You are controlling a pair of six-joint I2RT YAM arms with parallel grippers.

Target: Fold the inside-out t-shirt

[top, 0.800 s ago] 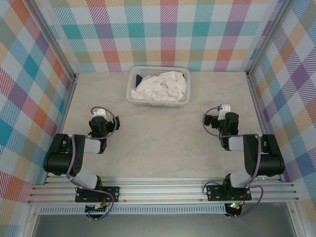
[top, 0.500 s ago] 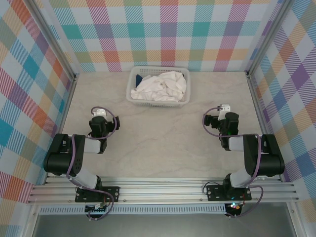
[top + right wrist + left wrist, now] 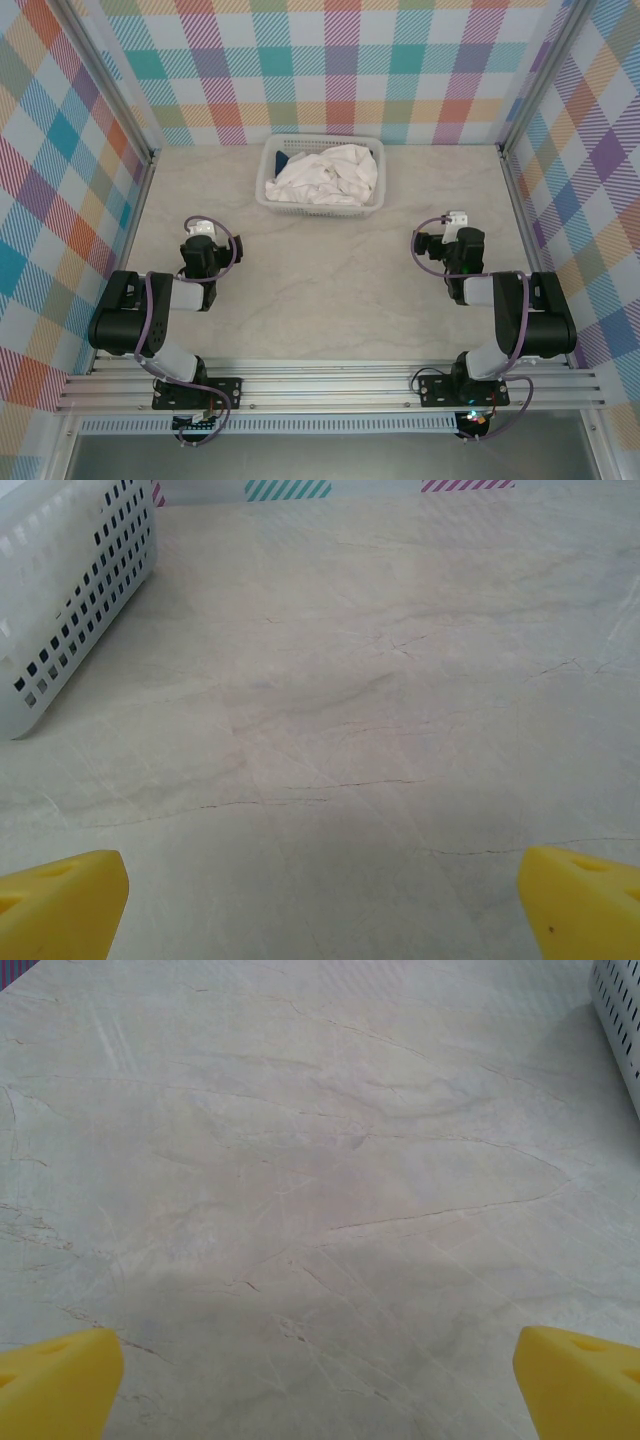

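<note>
Near edge: both arms sit folded low by their bases, and the desk (image 3: pixel 330 290) between them is bare.

Left end effector (image 3: pixel 200 229): spread wide, holding nothing. In its wrist view the yellow fingertips (image 3: pixel 58 1382) sit at the frame's two bottom corners with bare marble between them.

Right end effector (image 3: pixel 455 221): also spread wide and holding nothing, with its fingertips (image 3: pixel 60 900) apart in the same way.

Far centre: a white basket (image 3: pixel 266 196) stands near the back wall. The inside-out t-shirt (image 3: pixel 326 176) is heaped in it, crumpled. You can read no collar or hem line. The heap runs left to right along the basket. A dark blue garment (image 3: pixel 283 160) peeks out at the basket's far left corner, beside the shirt.

The relation to work from: the shirt lies ahead of both end effectors and inward, far-right of the left one and far-left of the right one. Each wrist view catches a basket wall at its inner upper edge. Neither arm looks clearly nearer. The white bulk sits toward the basket's right half, so you would probably reach in from that side, away from the blue cloth.
</note>
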